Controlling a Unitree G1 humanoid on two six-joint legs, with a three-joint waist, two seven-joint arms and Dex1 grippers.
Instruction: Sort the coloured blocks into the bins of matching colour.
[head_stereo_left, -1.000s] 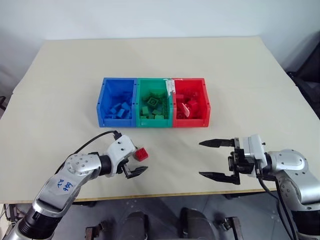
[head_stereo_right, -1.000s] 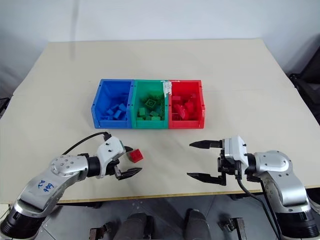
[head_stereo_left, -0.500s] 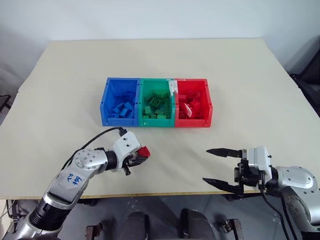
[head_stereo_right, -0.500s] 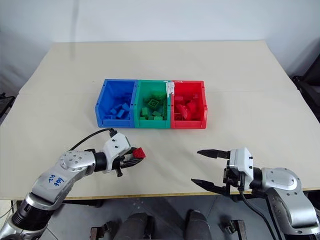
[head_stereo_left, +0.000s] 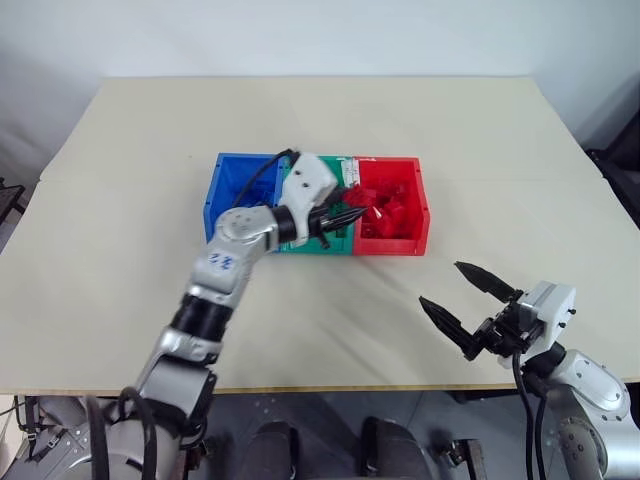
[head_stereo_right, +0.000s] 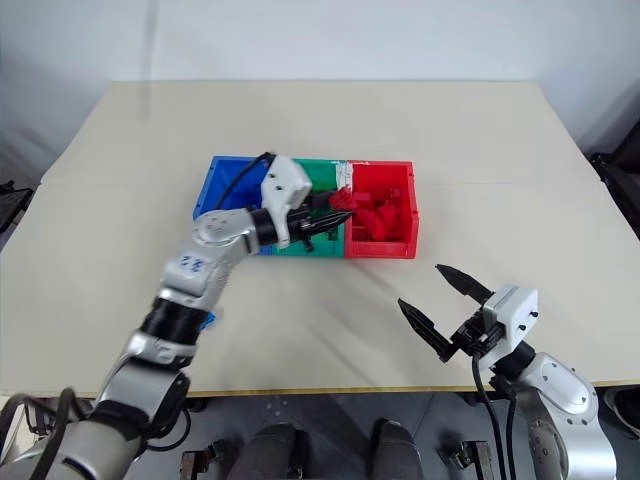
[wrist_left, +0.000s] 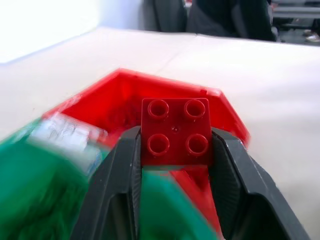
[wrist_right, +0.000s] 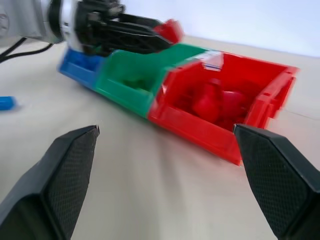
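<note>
Above the green bin (head_stereo_left: 300, 240), left hand (wrist_left: 175, 150) is gripping a red block (wrist_left: 175, 132), heading for the red bin (head_stereo_left: 415, 235); right hand (head_stereo_left: 462, 305) is waiting open by the surface's (head_stereo_left: 330, 120) near edge.

The beige bench (head_stereo_left: 480, 150) carries the joined blue, green and red bins (head_stereo_left: 400, 245) at its middle; a blue block (head_stereo_right: 207, 320) lies near left.
</note>
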